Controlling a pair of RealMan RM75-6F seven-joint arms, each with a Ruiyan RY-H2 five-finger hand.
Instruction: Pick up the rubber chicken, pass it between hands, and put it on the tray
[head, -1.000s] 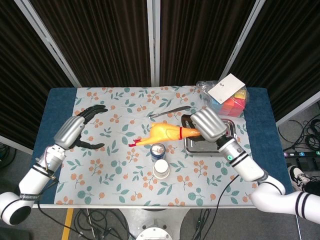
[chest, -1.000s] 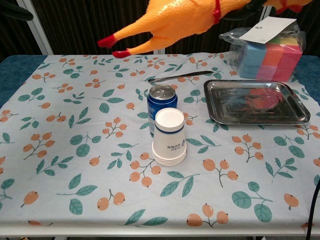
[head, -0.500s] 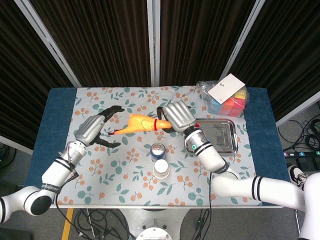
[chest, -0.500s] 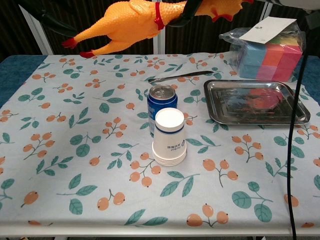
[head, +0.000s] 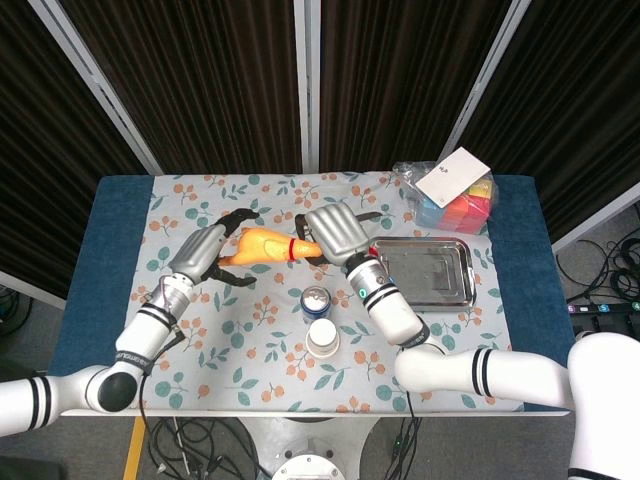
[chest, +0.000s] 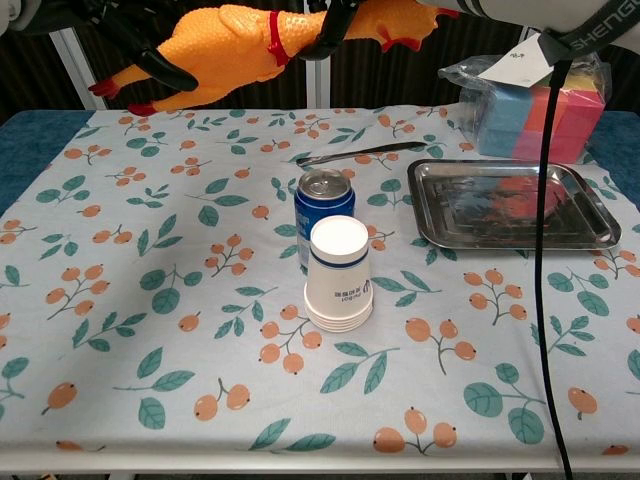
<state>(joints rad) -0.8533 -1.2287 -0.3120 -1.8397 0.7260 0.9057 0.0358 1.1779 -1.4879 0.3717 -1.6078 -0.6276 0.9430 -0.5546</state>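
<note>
Floral-print cloth (chest: 150, 300) covers a blue-edged table (head: 118, 215) set before dark ribbed curtains (head: 220, 80). Above it, the right hand (head: 338, 232) grips the orange rubber chicken (head: 262, 245) by the neck near its red collar, holding it in the air, well left of the steel tray (chest: 510, 205). The left hand (head: 203, 252) has its fingers spread around the chicken's legs and tail; whether they touch cannot be told. Beneath stand a blue drink can (chest: 324, 212) and, touching it in front, a stack of paper cups (chest: 339, 272). Metal tongs (chest: 360, 153) lie behind the can; bagged coloured blocks (chest: 540, 115) sit beyond the tray.
</note>
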